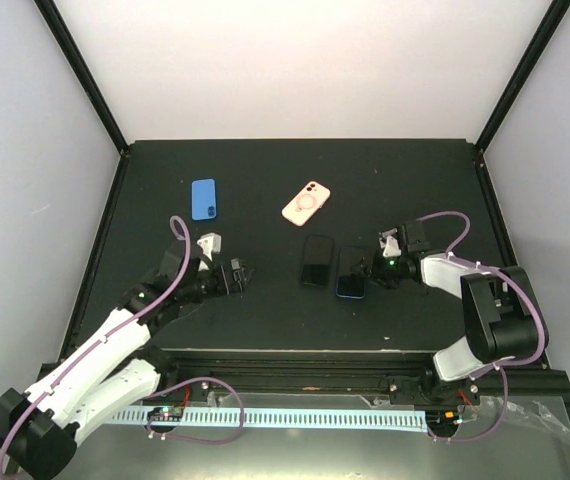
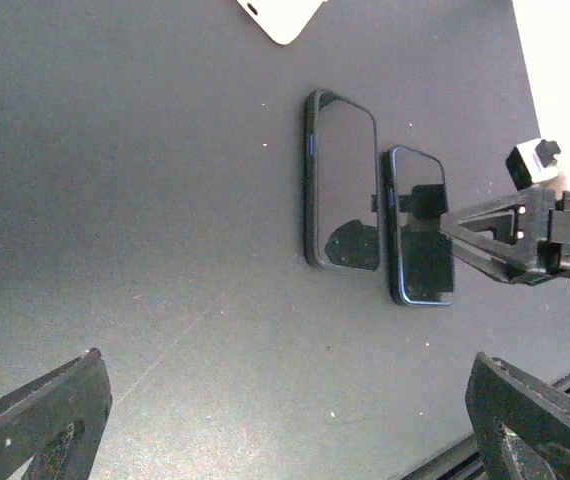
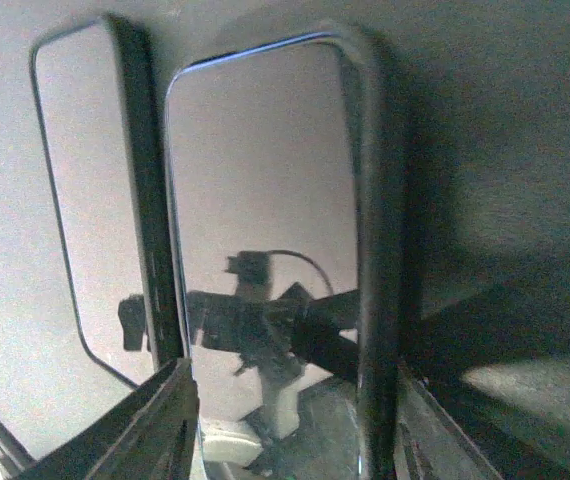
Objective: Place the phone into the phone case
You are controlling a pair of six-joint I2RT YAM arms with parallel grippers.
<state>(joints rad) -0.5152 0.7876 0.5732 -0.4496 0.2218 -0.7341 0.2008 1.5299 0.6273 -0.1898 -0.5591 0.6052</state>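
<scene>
phone case (image 1: 306, 203): pale pink, flat on the black table (image 1: 265, 320), ring side up, far-centre, well apart from both arms
phone (image 3: 265, 230): blue-edged, screen up, centre-right, nearer the arms than the case
black phone (image 1: 317, 260): just beside it, only a narrow gap between them
right gripper (image 1: 368, 268): fingers apart, at the blue-edged phone's right long edge, about mid-length, no finger in the gap; clamped? doesn't look so
left gripper (image 1: 245, 274): fingers wide apart, holding nothing, left of both phones
blue phone-shaped item (image 1: 203, 198): far-left, not involved
step: likely grasping the phone
do it well: centre the fingers on the long edges, go low, squeeze squarely, lift straight up
watch: a finger entering the gap could nudge the black phone; thin slick edges may slip
later: case shows its back, probably needs flipping first
</scene>
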